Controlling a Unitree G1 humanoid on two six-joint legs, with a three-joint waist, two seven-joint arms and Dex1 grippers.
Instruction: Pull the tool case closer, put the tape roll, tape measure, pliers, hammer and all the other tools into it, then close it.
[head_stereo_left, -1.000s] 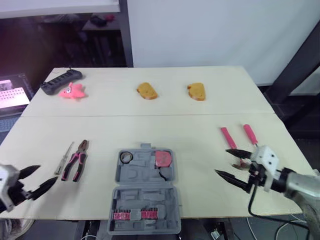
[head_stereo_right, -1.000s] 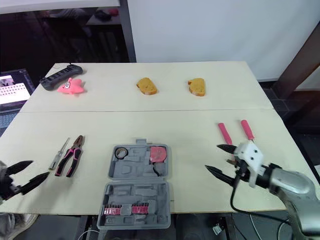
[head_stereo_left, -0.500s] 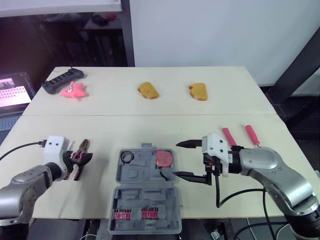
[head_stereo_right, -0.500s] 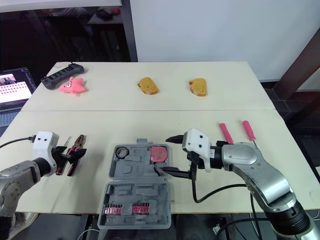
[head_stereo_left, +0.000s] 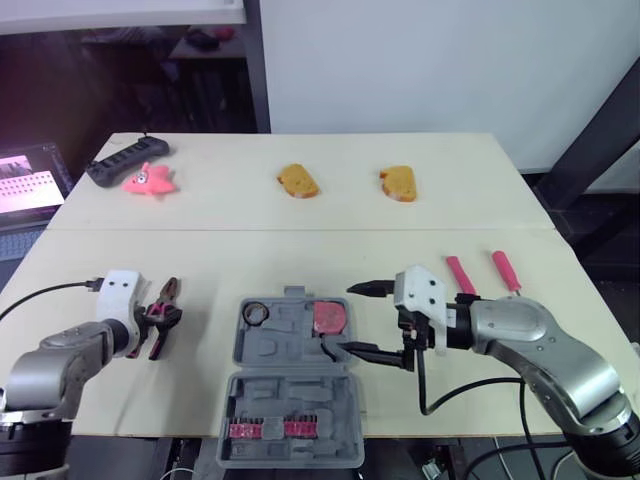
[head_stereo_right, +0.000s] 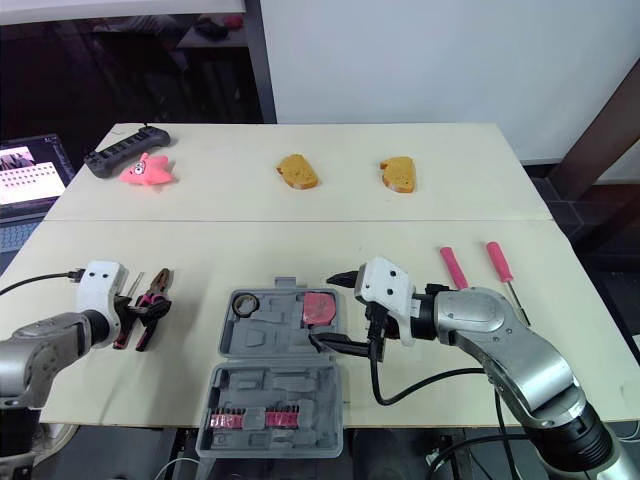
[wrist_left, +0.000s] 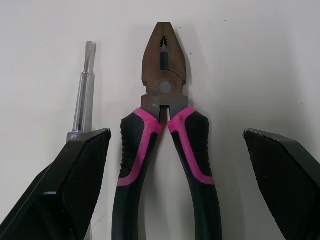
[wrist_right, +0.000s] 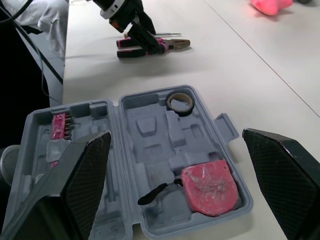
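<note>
On the tabletop (head_stereo_left: 420, 210) the tool case (head_stereo_left: 290, 400) is lying open, the right tool (head_stereo_left: 345, 320) hovering spread over its right side; the left tool (wrist_left: 176, 132), fingers apart, is straddling the pliers (wrist_left: 162, 90), which look stiff and weighty, likely best pinched across both rubbery handles

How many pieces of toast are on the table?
2. One toast lies on the far half of the table, near the middle. The other toast lies to its right, apart from it. None seems hidden.
</note>
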